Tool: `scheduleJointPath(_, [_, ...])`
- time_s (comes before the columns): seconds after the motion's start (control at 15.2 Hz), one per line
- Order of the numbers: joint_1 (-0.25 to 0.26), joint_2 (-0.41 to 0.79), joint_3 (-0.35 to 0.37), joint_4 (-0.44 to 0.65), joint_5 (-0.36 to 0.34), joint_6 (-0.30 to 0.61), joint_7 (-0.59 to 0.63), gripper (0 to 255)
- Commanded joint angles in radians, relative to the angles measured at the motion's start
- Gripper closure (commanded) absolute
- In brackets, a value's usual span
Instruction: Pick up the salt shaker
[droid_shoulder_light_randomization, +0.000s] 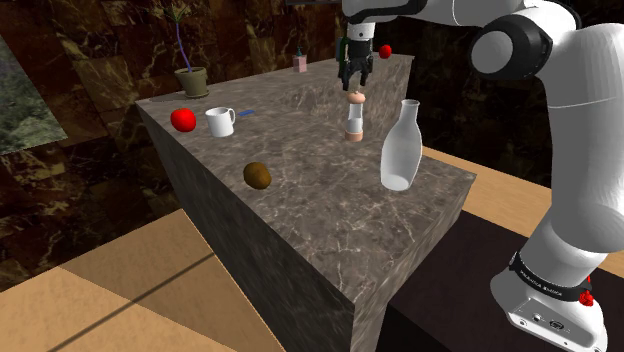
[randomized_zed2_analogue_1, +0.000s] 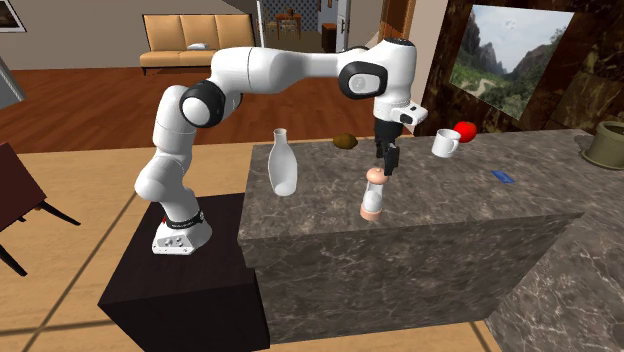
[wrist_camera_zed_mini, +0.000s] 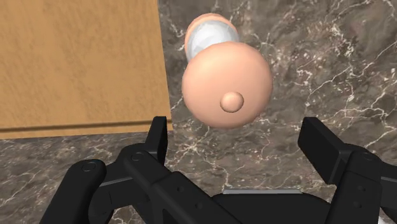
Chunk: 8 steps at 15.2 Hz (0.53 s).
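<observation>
Well, with the jaws wide open and empty over the salt shaker (wrist_camera_zed_mini: 227, 86), I fear clipping its cap would topple it.

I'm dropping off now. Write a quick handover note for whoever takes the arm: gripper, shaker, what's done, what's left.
Gripper: open, hovering just above the salt shaker, not touching it.
Salt shaker: peach-coloured, upright on the marble counter, with a white vase standing apart from it.
Done: gripper lined up over the cap.
Left: lower, close on the shaker, lift.
</observation>
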Motion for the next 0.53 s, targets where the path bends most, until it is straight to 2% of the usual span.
scheduleJointPath(0.0, [-0.003,0.028,0.001,0.033,0.003,-0.005,0.000,0])
scheduleJointPath(0.46, [0.006,0.004,0.001,-0.094,0.000,0.098,-0.003,0])
